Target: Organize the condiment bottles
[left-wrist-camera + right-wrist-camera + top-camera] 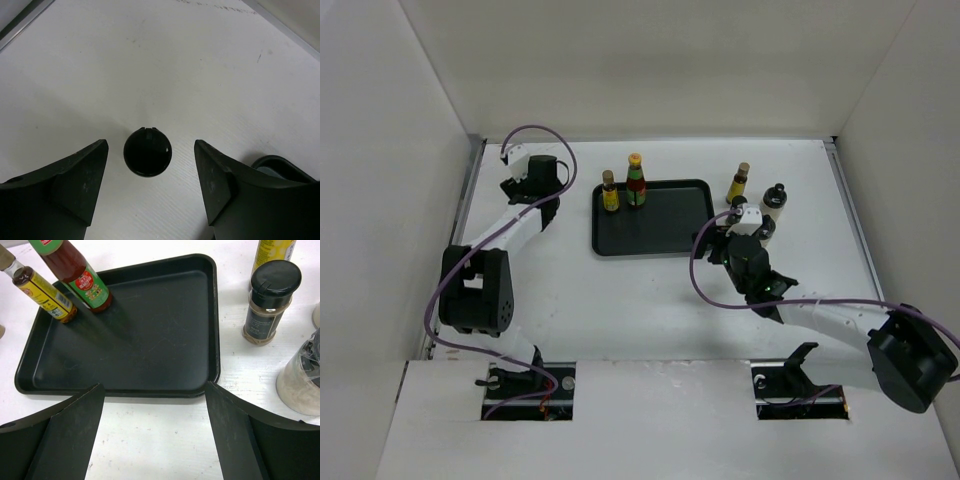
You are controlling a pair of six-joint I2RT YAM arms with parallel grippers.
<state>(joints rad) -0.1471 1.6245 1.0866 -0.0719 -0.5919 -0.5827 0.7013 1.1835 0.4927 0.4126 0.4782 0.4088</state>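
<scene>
A green bottle [636,180] with a red label and yellow cap stands at the back left of the black tray [665,225]. A slim yellow bottle [610,192] stands beside it. Right of the tray stand a yellow brown-capped bottle [738,183] and a dark black-capped one [776,197]. My right gripper [745,235] is open and empty at the tray's near right corner [210,375]. The right wrist view shows the green bottle [80,277], slim bottle [45,292], dark bottle [269,302] and a pale jar [300,380]. My left gripper [150,147] is open above a black round cap [147,156].
White walls close in the table on three sides. A metal rail [470,190] runs along the left edge near my left gripper [542,172]. A dark round rim [277,164] shows behind the right finger in the left wrist view.
</scene>
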